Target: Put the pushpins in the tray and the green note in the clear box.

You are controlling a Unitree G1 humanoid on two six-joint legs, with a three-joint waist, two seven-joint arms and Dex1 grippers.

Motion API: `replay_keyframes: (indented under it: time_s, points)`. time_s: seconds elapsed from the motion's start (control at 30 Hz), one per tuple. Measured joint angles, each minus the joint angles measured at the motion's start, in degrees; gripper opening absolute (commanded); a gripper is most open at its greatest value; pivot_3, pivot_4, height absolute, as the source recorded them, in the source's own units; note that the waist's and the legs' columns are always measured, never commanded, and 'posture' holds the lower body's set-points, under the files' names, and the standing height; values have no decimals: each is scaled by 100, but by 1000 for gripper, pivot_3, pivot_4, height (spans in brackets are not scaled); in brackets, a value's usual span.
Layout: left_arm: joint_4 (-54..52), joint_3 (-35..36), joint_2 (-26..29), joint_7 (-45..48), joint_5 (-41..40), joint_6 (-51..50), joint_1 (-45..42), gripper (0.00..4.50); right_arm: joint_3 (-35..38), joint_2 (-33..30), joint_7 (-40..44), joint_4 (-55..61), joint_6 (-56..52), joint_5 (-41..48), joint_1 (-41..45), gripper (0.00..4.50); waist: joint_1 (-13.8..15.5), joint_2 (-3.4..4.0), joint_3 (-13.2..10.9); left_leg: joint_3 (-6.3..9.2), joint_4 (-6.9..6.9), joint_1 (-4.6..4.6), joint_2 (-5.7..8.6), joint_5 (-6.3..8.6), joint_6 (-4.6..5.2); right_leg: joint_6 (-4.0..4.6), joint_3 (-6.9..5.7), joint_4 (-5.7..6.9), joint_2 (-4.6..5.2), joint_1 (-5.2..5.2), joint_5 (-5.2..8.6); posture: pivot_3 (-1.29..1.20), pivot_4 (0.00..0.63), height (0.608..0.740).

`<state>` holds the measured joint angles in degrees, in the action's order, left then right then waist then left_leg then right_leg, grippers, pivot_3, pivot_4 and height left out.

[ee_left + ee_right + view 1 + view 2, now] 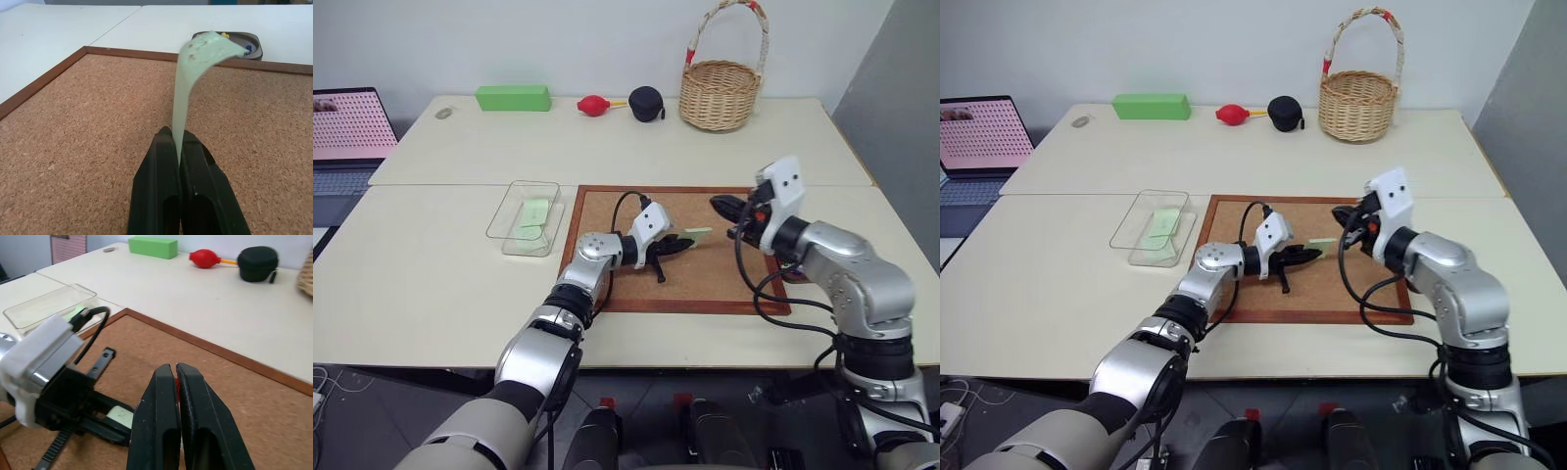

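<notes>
Beyond the green note (188, 83), the tray (254, 46) holds pins.

Along the far edge of the counter (450, 284) I see a bright green block (513, 98), a red rubber bulb (594, 106), a small black case (646, 103) and a wicker basket (722, 90) in a row. A wood-framed corkboard (607, 211) lies flat near me. An open laptop (347, 132) with a pink screen sits off to my left.
</notes>
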<state>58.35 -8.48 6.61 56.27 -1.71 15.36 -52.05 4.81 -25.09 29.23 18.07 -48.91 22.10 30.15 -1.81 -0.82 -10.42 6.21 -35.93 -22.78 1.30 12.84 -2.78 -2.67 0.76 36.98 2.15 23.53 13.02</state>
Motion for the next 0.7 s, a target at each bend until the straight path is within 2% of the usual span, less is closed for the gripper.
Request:
replay_keyframes:
  time_s: [0.03,0.23,0.37,0.57,0.63,0.7]
  points:
    - [-197,-2,-8,-1,-5,-31,71,35,136,-336,68,166,8,-3,-239,0,6,0,0,0,1,-2,1,0,0,0,0,-1,2,0,0,0,150,740]
    - [-1075,-31,262,22,17,-200,537,35,526,-1279,302,84,289,-302,-1481,0,16,-4,-3,-5,0,-1,3,0,0,0,5,-2,3,-1,0,0,150,740]
    - [-1610,-141,342,47,61,-402,796,35,687,-1562,331,-149,532,-494,-2054,0,-11,-5,-3,-13,-5,9,0,0,1,-1,11,6,1,-3,0,0,150,740]
    - [-1966,-249,350,27,74,-624,898,35,689,-1729,363,-381,762,-627,-2268,0,-11,-6,-4,-12,-8,17,-2,0,1,-4,10,8,-1,-12,-2,0,150,740]
    - [-1988,-255,353,3,76,-648,899,0,684,-1729,354,-493,813,-667,-2270,486,-6,-6,-4,-12,-8,16,-1,0,1,-5,11,7,0,-12,-3,0,150,740]
    - [-2004,-259,356,-29,79,-670,901,0,674,-1729,335,-587,877,-726,-2262,723,-5,-6,-4,-12,-8,15,-1,0,1,-5,10,6,0,-12,-3,0,150,740]
